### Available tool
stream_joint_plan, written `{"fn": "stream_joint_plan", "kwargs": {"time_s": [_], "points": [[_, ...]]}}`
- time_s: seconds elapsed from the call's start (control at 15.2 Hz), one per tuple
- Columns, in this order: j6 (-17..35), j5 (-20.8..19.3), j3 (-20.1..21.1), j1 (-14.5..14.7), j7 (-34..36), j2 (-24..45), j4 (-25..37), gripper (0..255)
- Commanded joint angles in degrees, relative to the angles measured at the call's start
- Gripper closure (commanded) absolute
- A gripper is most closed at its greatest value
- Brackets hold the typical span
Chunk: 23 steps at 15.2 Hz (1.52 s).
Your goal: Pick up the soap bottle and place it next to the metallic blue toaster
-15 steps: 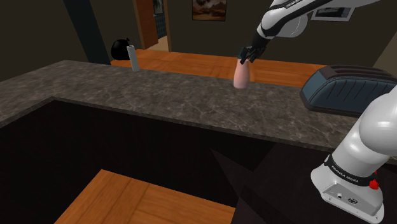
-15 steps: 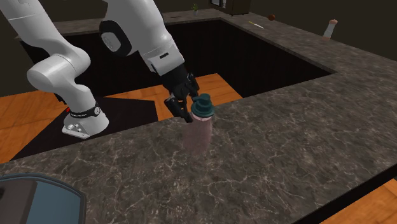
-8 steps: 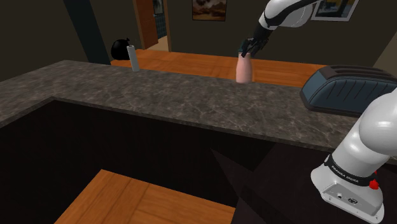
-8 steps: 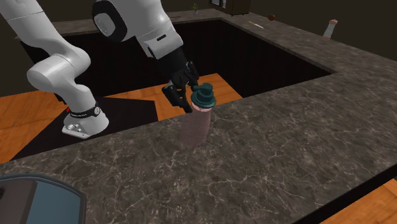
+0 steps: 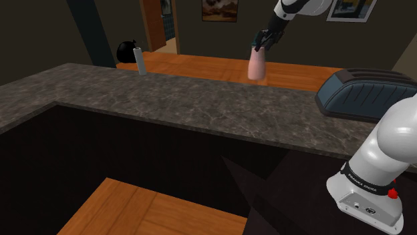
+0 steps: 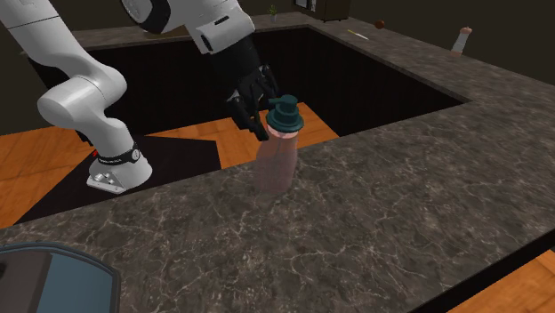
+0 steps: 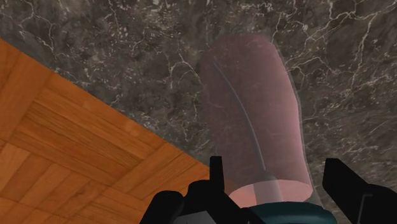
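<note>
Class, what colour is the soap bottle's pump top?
Dark teal pump; clearest in the second exterior view.

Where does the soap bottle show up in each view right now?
Shoulder view: soap bottle upper right of centre, hanging from the gripper, left of the toaster.
Second exterior view: soap bottle at centre, above the countertop edge.
Wrist view: soap bottle clasped in the gripper.
Shared landmark: the dark marbled countertop.
</note>
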Motion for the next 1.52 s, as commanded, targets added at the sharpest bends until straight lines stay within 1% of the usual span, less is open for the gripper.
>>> {"fn": "stream_joint_plan", "kwargs": {"time_s": [0.0,0.73,1.45], "points": [[-1.6,-0.3,0.1,0.0,0.3,-0.4,1.2,255],[-10.0,-0.9,0.4,-0.1,1.3,-0.9,9.2,255],[-18.6,-0.9,0.4,0.0,1.9,0.1,18.8,255]]}}
